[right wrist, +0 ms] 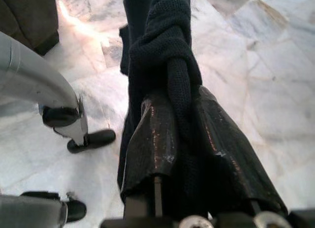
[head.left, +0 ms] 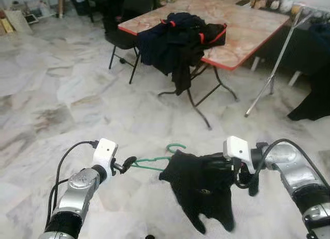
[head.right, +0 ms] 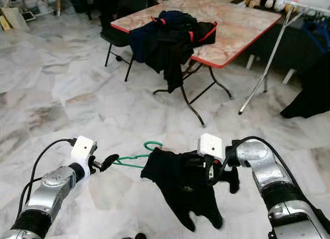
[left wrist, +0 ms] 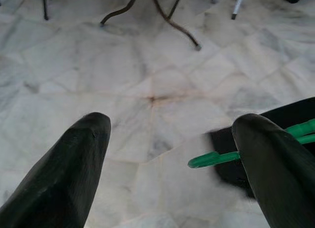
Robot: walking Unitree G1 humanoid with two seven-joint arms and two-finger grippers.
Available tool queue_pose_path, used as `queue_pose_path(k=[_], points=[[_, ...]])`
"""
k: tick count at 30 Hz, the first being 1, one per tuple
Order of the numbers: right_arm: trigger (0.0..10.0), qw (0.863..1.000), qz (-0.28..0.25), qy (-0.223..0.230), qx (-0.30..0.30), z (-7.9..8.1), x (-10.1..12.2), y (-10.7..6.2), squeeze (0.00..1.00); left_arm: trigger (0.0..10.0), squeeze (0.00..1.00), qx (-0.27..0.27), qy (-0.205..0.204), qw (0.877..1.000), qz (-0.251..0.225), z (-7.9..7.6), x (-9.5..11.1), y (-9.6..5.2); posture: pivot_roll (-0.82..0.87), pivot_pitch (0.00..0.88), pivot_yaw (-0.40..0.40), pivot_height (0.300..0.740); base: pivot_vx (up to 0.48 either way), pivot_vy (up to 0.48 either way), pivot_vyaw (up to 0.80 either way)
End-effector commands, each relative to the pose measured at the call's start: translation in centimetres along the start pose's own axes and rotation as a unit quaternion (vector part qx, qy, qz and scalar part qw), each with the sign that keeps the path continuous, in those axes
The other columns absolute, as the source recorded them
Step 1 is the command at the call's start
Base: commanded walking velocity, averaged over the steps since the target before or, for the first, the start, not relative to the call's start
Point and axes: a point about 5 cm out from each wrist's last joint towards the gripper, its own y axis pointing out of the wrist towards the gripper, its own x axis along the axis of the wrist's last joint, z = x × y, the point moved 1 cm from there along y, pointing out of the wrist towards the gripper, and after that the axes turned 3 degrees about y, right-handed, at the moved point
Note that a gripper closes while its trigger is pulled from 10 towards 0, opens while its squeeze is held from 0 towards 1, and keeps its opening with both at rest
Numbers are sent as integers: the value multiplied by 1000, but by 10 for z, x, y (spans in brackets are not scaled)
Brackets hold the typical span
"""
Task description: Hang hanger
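A green hanger (head.left: 152, 164) is held in the air in front of me over the marble floor, hook (head.left: 176, 146) pointing away. A black knit garment (head.left: 201, 190) hangs from its right half. My right gripper (head.left: 225, 164) is shut on the garment and that end of the hanger; the right wrist view has both fingers (right wrist: 157, 139) pressed around dark knit fabric (right wrist: 170, 46). My left gripper (head.left: 128, 162) is open at the hanger's bare left end. In the left wrist view that green tip (left wrist: 211, 160) lies between the spread fingers, close to one finger (left wrist: 273, 164).
Ahead stands a folding table (head.left: 247, 32) with a pile of dark clothes (head.left: 180, 37) hanging over its near edge. A black chair (head.left: 121, 35) is at its left. A slanted metal rack pole (head.left: 273, 74) and a hanging dark garment (head.left: 314, 94) are at the right.
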Motion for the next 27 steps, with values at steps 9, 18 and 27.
queue_pose_path(k=[9,18,27], points=[[10000,990,36,-41,-127,-28,4,-8,0,10000,0,88,52,992,72,31,-22,-11,-144,0,17,740,0,0,0],[10000,981,54,-48,-178,-37,3,-11,0,10000,0,173,43,978,112,55,-33,-24,-144,0,17,740,0,0,0],[10000,992,-49,-38,-110,-32,28,-5,0,10000,0,-30,13,996,80,9,-28,-11,-141,0,11,740,0,0,0]])
